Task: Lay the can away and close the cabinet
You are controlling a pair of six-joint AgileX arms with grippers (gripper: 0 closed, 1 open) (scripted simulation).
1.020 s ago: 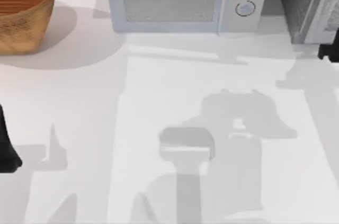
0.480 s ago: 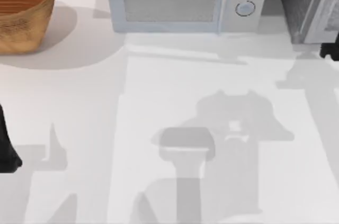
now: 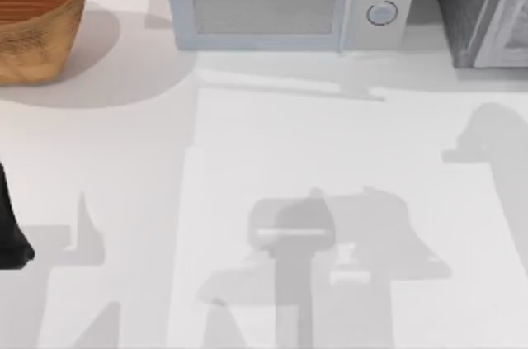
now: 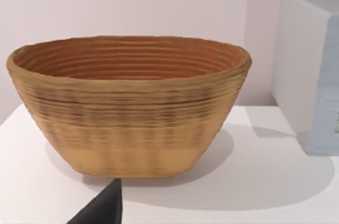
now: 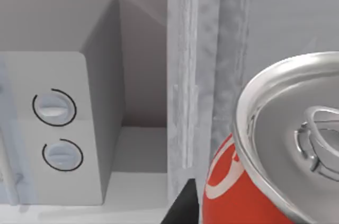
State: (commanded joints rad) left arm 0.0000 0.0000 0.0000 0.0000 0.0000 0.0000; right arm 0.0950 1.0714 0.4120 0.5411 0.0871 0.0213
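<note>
One white table [image 3: 124, 159], grey arm shadows.

Cut off by picture edges: cabinet [image 3: 483, 7] at the tabletop's far right corner, wicker basket [image 3: 37, 15] at its far left corner, can [image 5: 275, 160] below its red label.

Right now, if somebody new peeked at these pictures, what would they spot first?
Probably the shiny red can, huge and close in the right wrist view, right beside the cabinet. Next comes the big woven basket at the table's far left corner, with the pale microwave and its two round knobs standing along the back edge.
</note>
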